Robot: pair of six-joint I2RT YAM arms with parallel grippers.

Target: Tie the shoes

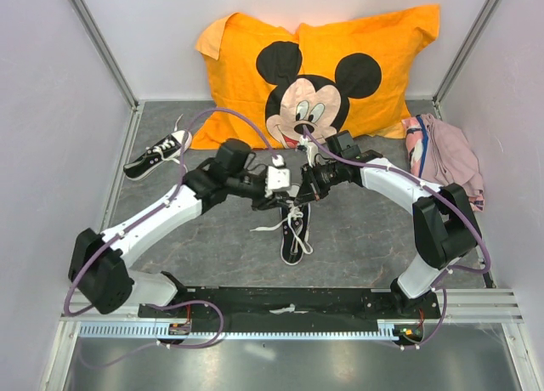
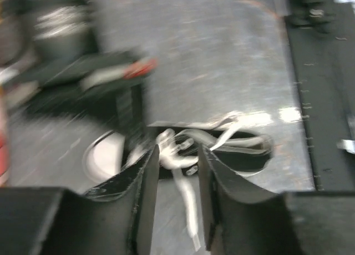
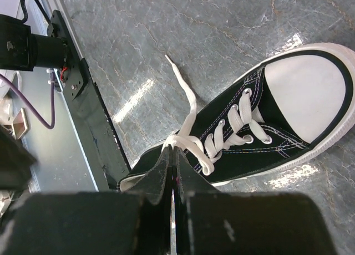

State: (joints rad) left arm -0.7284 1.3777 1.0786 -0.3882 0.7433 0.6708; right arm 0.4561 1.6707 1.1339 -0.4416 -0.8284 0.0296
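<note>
One black shoe [image 1: 294,231] with a white toe cap lies at the table's centre, toe toward the back wall. Both grippers hover just above its laces. In the right wrist view my right gripper [image 3: 173,151] is shut on a loop of white lace [image 3: 186,119] above that shoe [image 3: 277,127]. The left wrist view is blurred. There my left gripper [image 2: 177,174] is only slightly open, a loose lace end [image 2: 188,202] hanging between the fingers without being pinched, and the shoe [image 2: 244,149] lies beyond. A second shoe [image 1: 157,155] lies at the back left, away from both grippers.
An orange Mickey Mouse pillow [image 1: 314,68] leans against the back wall. Pink cloth [image 1: 446,157] is heaped at the right wall. The black base rail [image 1: 289,304] runs along the near edge. Side walls close in left and right.
</note>
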